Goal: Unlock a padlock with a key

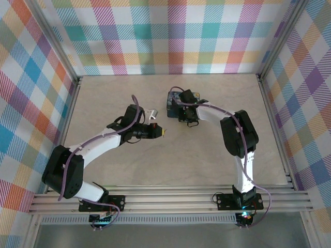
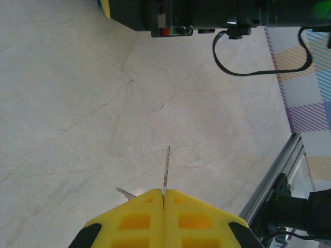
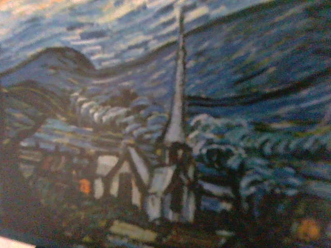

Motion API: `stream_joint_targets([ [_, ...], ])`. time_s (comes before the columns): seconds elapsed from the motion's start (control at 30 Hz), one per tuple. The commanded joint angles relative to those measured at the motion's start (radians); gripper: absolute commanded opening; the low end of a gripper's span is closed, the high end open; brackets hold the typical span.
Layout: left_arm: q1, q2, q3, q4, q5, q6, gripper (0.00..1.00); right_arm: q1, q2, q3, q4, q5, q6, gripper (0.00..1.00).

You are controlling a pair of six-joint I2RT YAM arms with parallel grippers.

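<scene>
Yellow pads (image 2: 135, 219) of the left gripper (image 2: 163, 194) are pressing flat together on the key (image 2: 166, 168) — its thin shaft is sticking straight out ahead of the jaws, over the bare table (image 1: 207, 155), and pointing rightward toward the other arm. Further right, the right gripper (image 1: 181, 107) is sitting close over the painted blue tin (image 3: 207, 103) — how wide its jaws are standing I cannot tell. The padlock is too small to pick out there. I am judging that the key will need to travel rightward, shaft first.

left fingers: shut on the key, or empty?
Shut on the key. In the left wrist view the yellow left fingers meet with no gap, and its thin blade sticks out from the seam between them.
</scene>
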Motion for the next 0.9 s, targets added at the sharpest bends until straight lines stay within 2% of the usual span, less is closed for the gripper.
stream_joint_targets([
  [0.0, -0.021, -0.014, -0.040, 0.143, -0.041, 0.019, 0.00, -0.009, -0.072, -0.031, -0.061, -0.099, 0.031, 0.00],
  [0.3, -0.072, 0.057, -0.117, 0.382, -0.089, 0.015, 0.00, -0.022, -0.154, -0.063, -0.139, -0.245, 0.118, 0.00],
  [0.47, -0.094, 0.086, -0.213, 0.632, -0.159, 0.005, 0.00, -0.051, -0.145, -0.007, -0.244, -0.334, 0.160, 0.00],
  [0.67, -0.110, 0.157, -0.187, 0.644, -0.169, 0.053, 0.00, -0.081, -0.105, 0.112, -0.387, -0.413, 0.149, 0.00],
  [0.87, -0.122, 0.258, -0.205, 0.818, -0.138, 0.011, 0.00, -0.088, -0.054, 0.198, -0.462, -0.462, 0.138, 0.00],
])
